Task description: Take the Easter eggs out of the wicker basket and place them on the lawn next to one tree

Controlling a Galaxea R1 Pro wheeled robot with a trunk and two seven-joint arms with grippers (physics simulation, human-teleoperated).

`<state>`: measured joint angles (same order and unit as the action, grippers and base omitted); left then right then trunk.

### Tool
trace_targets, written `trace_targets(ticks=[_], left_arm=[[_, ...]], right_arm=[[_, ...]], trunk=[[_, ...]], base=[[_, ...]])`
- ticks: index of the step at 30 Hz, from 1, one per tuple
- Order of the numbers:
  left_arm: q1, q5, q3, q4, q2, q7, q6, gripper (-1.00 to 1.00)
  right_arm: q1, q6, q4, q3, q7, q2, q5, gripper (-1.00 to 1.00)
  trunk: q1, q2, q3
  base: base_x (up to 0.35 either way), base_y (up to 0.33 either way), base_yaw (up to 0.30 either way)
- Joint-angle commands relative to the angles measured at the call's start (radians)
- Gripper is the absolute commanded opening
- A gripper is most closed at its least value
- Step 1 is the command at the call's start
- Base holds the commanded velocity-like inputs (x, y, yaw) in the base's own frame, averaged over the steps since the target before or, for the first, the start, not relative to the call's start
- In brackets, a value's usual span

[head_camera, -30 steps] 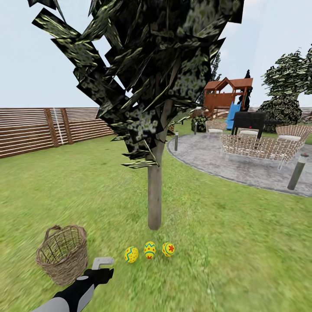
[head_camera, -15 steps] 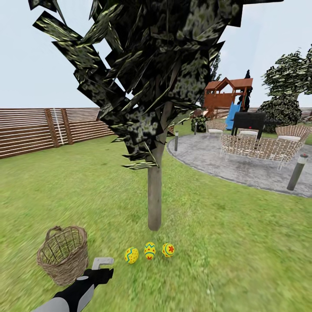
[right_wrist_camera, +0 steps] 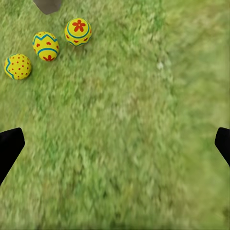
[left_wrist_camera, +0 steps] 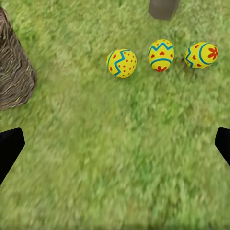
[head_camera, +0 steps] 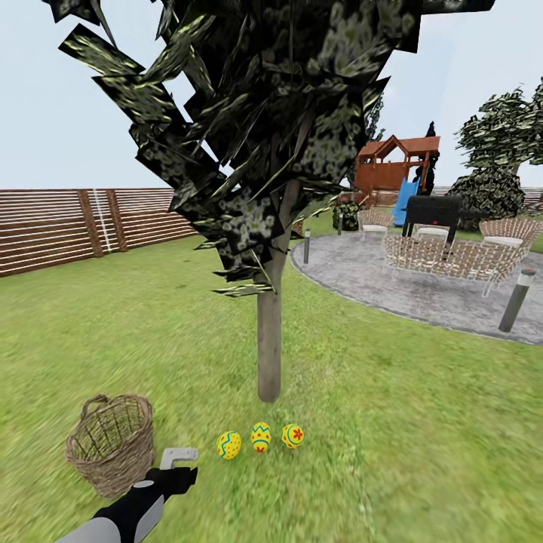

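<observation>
Left gripper [left_wrist_camera: 115, 143] spread, apparently empty; Easter eggs [left_wrist_camera: 161, 55] lie just ahead.

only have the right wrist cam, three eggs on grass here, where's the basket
Observer: The basket stands on the lawn left of the eggs, apart from them; the head view shows no egg inside it.
Operator: what's that stump by them
Observer: It's the foot of a tree, slim and pale with a dark leafy top, just behind the eggs.
Operator: left gripper?
Observer: The left gripper hovers open between basket and eggs, holding nothing.
</observation>
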<state>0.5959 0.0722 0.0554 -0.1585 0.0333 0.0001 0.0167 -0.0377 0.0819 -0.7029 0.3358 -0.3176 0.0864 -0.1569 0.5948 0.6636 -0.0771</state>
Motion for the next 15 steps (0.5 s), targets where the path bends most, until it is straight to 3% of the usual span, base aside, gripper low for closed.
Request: trace_targets(ticks=[1, 15], left_arm=[[0.001, 0.008, 0.006, 0.0, 0.0, 0.0, 0.002, 1.0], [0.001, 0.008, 0.006, 0.0, 0.0, 0.0, 0.003, 1.0]], right_arm=[[-0.001, 0.009, -0.001, 0.003, -0.006, 0.0, -0.01, 1.0], [-0.001, 0.009, 0.019, 0.002, -0.006, -0.001, -0.009, 1.0]], trunk=[[-0.004, -0.006, 0.001], [-0.057, -0.104, 0.045]], base=[[0.0, 0.0, 0.0], [0.0, 0.0, 0.0]])
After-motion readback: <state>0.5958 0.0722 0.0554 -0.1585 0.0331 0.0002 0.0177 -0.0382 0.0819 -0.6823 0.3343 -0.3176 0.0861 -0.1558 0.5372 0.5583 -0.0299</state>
